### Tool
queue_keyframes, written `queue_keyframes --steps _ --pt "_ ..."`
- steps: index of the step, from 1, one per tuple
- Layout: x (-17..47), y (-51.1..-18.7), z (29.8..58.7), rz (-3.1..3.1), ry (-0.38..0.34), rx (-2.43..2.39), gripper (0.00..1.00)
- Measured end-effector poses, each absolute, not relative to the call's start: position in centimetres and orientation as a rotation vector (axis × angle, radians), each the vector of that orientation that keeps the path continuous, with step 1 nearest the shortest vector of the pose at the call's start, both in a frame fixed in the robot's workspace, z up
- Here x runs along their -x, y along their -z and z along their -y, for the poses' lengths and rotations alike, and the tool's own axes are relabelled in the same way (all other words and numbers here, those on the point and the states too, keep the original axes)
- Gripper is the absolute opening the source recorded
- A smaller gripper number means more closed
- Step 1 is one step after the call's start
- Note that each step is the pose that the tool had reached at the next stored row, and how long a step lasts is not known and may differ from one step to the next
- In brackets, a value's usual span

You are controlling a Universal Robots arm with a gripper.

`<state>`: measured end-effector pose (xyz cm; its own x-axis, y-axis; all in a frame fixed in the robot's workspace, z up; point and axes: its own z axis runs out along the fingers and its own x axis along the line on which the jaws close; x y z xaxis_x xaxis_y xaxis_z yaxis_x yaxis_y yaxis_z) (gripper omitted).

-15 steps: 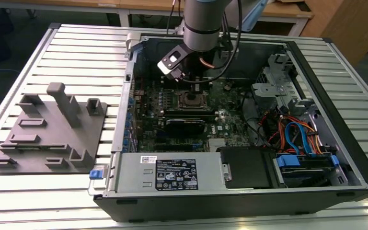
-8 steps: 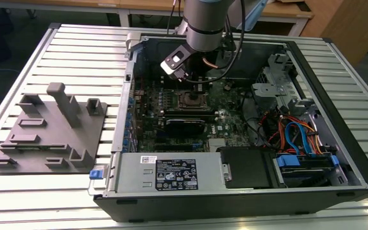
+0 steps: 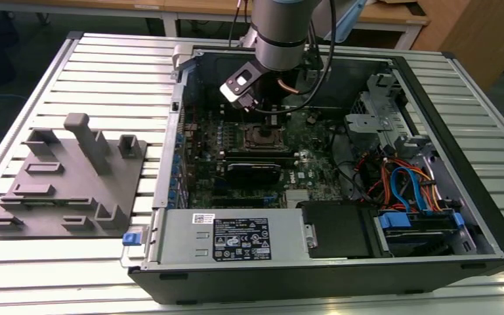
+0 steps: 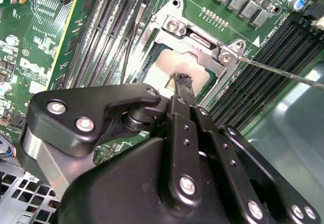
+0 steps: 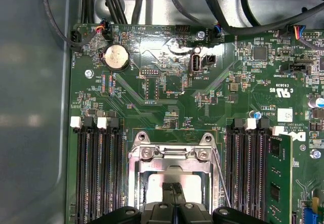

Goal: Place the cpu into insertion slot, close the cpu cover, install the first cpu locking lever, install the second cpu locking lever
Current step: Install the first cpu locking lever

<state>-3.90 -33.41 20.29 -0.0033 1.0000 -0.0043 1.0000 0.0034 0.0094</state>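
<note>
- The gripper [image 4: 181,82] has its two fingers pressed together into one narrow point, with nothing visible between them; I judge this lets the tip serve as a slim pusher in the crowded socket area rather than as a clamp
- That tip sits right over the cpu [image 4: 169,64], touching its tan top or just short of it, I cannot tell which; the chip lies flat directly beneath the fingertips, inside the insertion slot [image 3: 259,136]
- The cpu cover [image 5: 169,165] appears to lie down around the chip, its square cut-out leaving the tan top bare under the tool; whether it is pressed fully home I cannot tell
- A thin locking lever [image 4: 278,72] juts out from a corner of the socket, pointing away from the gripper past the memory slots [image 4: 263,97]; it looks unlatched, so by my reading the lever steps are not yet done
- The arm [image 3: 278,33] stands nearly vertical inside the open computer case [image 3: 462,216], wrist straight above the socket and fingers pointing down at the motherboard [image 5: 167,92]; so steep a pose probably keeps the bulky gripper body clear of the cables [image 3: 401,184] off to its side
- A grey fixture tray [image 3: 68,190] lies on the table [image 3: 103,59] outside the case, well apart from the tool
</note>
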Motion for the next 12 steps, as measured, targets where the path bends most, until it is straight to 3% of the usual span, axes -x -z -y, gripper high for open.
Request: queue_keyframes --steps 12 --pt "3.9 -21.5 33.4 -2.218 -0.005 -2.211 0.10"
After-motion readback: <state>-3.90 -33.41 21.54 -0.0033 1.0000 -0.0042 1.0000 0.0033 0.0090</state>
